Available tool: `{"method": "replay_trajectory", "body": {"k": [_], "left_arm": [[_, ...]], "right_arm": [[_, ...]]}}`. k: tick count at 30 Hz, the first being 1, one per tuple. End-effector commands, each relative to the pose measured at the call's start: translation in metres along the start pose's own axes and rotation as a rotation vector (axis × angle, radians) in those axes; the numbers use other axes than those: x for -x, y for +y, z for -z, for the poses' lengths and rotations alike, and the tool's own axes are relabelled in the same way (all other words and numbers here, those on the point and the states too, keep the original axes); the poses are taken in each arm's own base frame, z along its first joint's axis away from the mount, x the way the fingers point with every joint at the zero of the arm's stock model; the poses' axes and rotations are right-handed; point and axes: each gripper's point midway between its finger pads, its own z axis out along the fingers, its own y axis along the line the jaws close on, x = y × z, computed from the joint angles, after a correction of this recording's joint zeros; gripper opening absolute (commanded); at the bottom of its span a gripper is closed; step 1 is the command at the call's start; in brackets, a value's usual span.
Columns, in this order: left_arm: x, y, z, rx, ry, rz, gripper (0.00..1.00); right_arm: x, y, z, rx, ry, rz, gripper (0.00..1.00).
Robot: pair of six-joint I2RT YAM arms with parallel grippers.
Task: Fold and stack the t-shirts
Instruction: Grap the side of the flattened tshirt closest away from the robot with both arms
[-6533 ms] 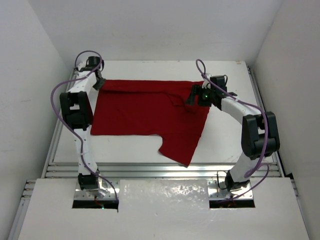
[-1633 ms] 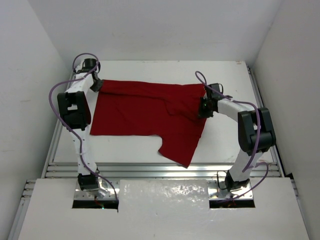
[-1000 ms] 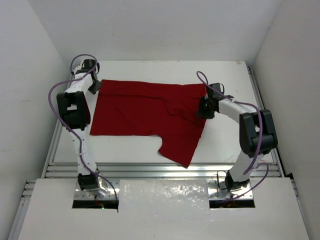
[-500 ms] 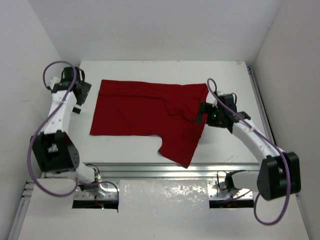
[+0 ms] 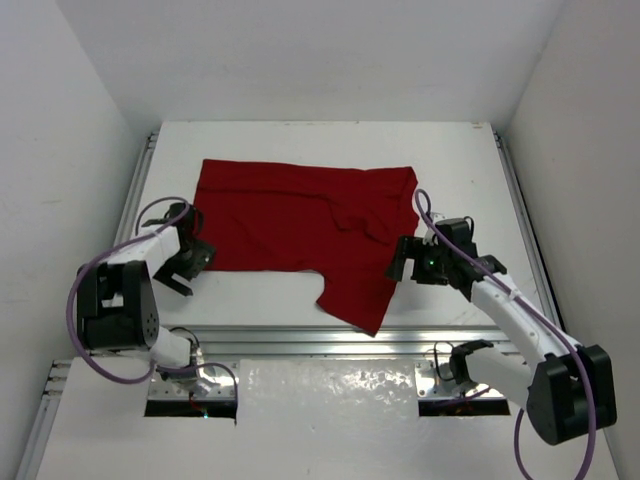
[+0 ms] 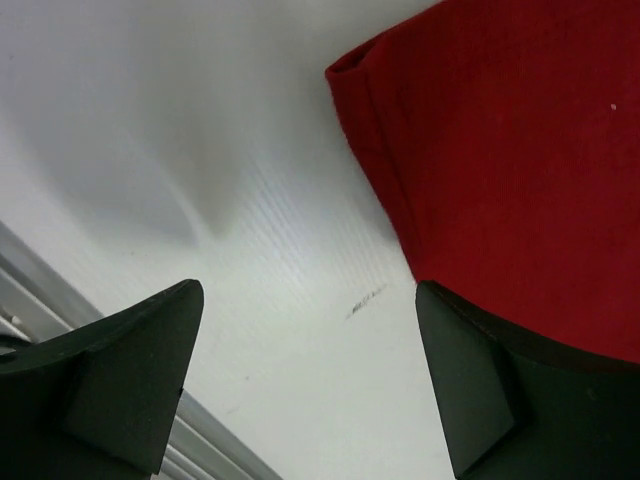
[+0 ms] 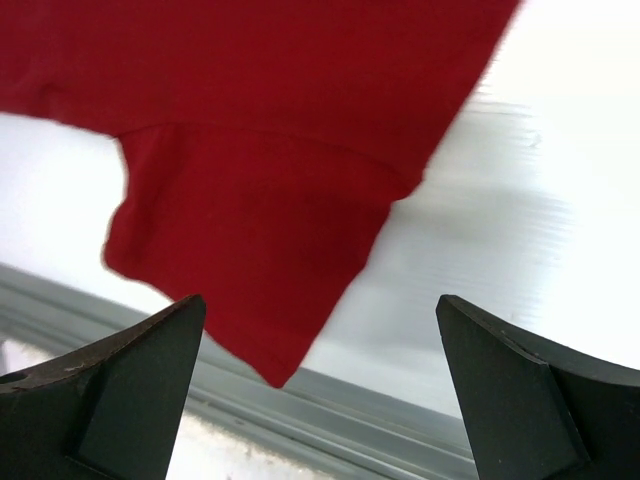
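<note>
Let go of the dark red t-shirt, folded in half on the worktop.
Down from its far corners since: left gripper gaping at the near-left corner, right gripper wide beside the right edge, holding nothing.

Two white robot arms with chunky black joint housings, the left arm and the right arm, are each trailing a looping purple cable. Matte black, wedge-shaped fingers are showing at the wrist cameras' lower corners.
</note>
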Motion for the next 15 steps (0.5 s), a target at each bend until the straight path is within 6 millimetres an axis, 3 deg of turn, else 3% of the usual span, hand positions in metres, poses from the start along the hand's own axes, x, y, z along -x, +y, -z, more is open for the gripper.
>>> {"method": "replay_trajectory", "body": {"k": [1,7,15], "left_arm": [[0.021,-0.032,-0.002,-0.09,-0.084,-0.009,0.86],[0.044,-0.033,-0.002,-0.043,-0.176,0.024,0.76],[0.057,-0.025,-0.022,0.049,-0.177,0.083,0.7]], "right_arm": [[0.013,0.022,0.007,0.116,-0.059,0.038,0.99],[0.011,0.028,0.009,0.159,-0.069,0.051,0.99],[0.012,0.043,0.013,0.225,-0.066,0.066,0.99]]}}
